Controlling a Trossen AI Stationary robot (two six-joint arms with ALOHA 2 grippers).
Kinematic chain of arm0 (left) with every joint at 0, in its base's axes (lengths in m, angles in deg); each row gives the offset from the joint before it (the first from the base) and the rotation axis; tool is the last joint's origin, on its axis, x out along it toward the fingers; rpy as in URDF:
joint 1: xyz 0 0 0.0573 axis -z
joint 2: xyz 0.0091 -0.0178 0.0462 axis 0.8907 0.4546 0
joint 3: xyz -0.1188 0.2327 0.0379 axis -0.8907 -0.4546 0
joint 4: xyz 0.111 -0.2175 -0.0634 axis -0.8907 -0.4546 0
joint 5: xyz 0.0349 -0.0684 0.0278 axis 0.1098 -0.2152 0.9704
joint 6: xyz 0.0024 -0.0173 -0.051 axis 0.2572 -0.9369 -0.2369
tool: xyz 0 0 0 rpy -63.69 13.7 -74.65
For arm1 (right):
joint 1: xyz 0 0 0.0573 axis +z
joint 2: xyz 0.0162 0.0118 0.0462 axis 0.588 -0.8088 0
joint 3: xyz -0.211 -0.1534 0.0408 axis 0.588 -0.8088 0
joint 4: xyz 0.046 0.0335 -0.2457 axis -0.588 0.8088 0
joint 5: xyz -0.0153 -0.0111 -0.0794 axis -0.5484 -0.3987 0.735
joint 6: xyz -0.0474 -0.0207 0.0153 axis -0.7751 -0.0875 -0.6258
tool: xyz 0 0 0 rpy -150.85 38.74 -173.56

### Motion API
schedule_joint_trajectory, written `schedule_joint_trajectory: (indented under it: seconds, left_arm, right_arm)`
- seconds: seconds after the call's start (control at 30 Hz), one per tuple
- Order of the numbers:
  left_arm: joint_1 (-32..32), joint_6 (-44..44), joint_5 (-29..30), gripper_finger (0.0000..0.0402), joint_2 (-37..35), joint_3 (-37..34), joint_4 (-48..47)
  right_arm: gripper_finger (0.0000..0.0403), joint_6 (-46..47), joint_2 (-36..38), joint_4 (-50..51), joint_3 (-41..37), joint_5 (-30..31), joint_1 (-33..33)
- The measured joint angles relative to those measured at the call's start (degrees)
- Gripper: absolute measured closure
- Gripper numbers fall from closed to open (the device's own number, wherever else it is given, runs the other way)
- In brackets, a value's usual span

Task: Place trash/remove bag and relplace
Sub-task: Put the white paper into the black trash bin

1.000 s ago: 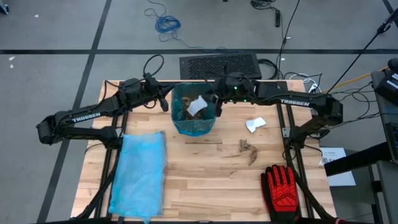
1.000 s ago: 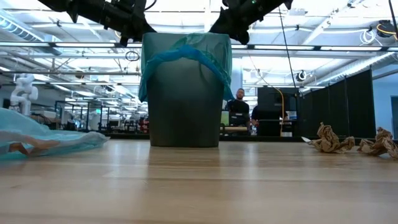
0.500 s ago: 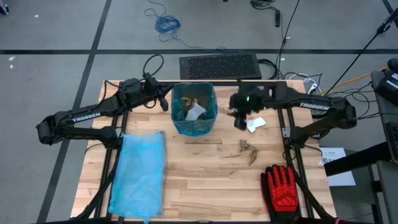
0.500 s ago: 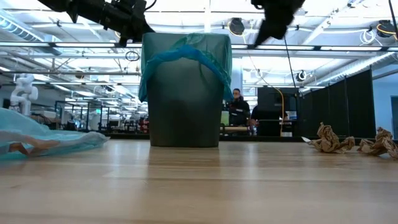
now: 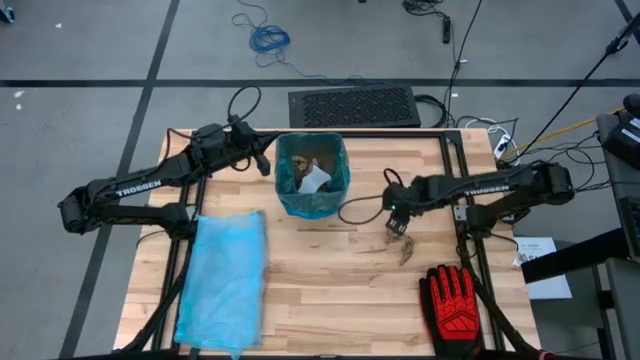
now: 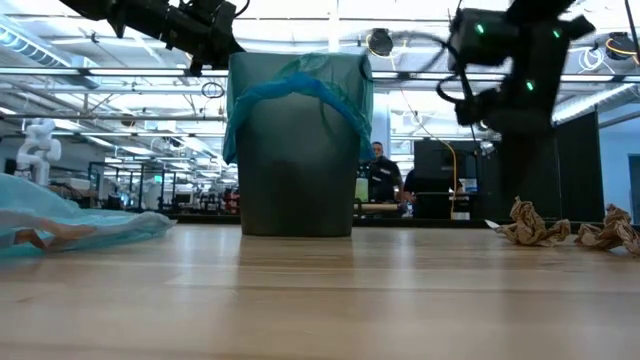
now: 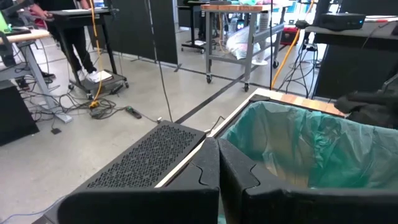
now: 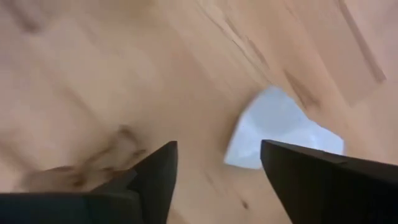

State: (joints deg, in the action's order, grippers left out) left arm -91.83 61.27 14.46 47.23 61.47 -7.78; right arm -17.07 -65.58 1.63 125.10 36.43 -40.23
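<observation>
A bin (image 5: 312,176) lined with a teal bag (image 6: 300,85) stands at the table's far middle, with brown and white trash (image 5: 308,178) inside. My left gripper (image 5: 265,163) hovers shut just left of the bin's rim (image 7: 273,118), level. My right gripper (image 5: 397,224) points down, open, right of the bin. A white scrap (image 8: 280,127) lies below it, between and beyond its fingers, and a brown scrap (image 8: 87,165) lies beside them. More brown scraps (image 5: 402,242) rest on the wood.
A flat blue bag (image 5: 222,282) lies at the table's near left. A red-and-black glove (image 5: 455,305) sits at the near right corner. A black box with a mesh panel lies behind the table. A person (image 6: 380,175) stands in the room beyond.
My right gripper has left the spot above the bin, swung toward the table's right edge and come down over the scraps. It has tipped from nearly level to pointing down.
</observation>
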Motion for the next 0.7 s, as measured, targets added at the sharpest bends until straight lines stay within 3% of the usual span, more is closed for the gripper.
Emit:
schedule_joint_trajectory:
  seconds: [0.2, 0.47, 0.6, 0.7]
  left_arm:
    - [0.0, -0.1, 0.0, 0.0402, 0.0, 0.0, 0.0]
    - [0.0, -0.1, 0.0, 0.0402, 0.0, 0.0, 0.0]
    - [0.0, -0.1, 0.0, 0.0402, 0.0, 0.0, 0.0]
    - [0.0, -0.2, 0.0, 0.0402, 0.0, 0.0, 0.0]
  right_arm:
    - [0.0146, 1.8, 0.0, -5.9, -6.3, 3.0, 0.2]
    - [0.0162, 2.9, -2.2, -7.9, -10.5, 10.7, 0.2]
    - [0.0205, 2.9, -4.3, -8.1, -10.8, 11.0, -0.3]
    - [0.0277, 2.9, -5.2, -8.7, -10.8, 11.4, -0.2]
